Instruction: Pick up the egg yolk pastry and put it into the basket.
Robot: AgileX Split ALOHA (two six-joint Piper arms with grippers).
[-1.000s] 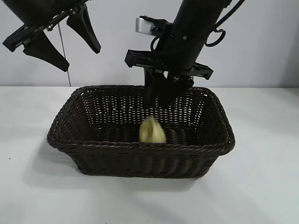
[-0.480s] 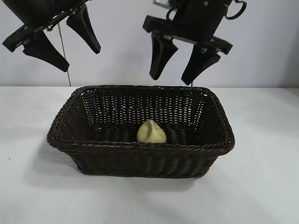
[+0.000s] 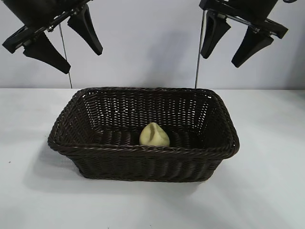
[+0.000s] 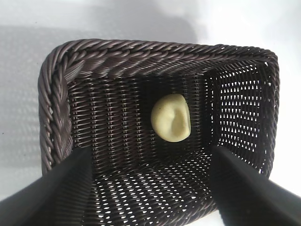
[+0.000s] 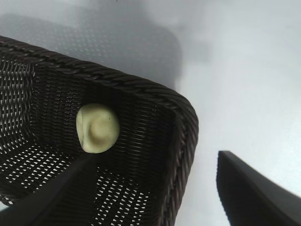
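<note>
With the egg yolk pastry (image 3: 154, 135) lying in the basket (image 3: 143, 151), the empty, spread right gripper (image 3: 237, 38) likely just needs parking.

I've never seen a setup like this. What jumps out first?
A dark wicker basket sits mid-table, with one pale yellow pastry lying inside near its front wall. Above it hang two black open end effectors, both empty: the left end effector over the basket's left corner, the right end effector up high by its right side.
</note>
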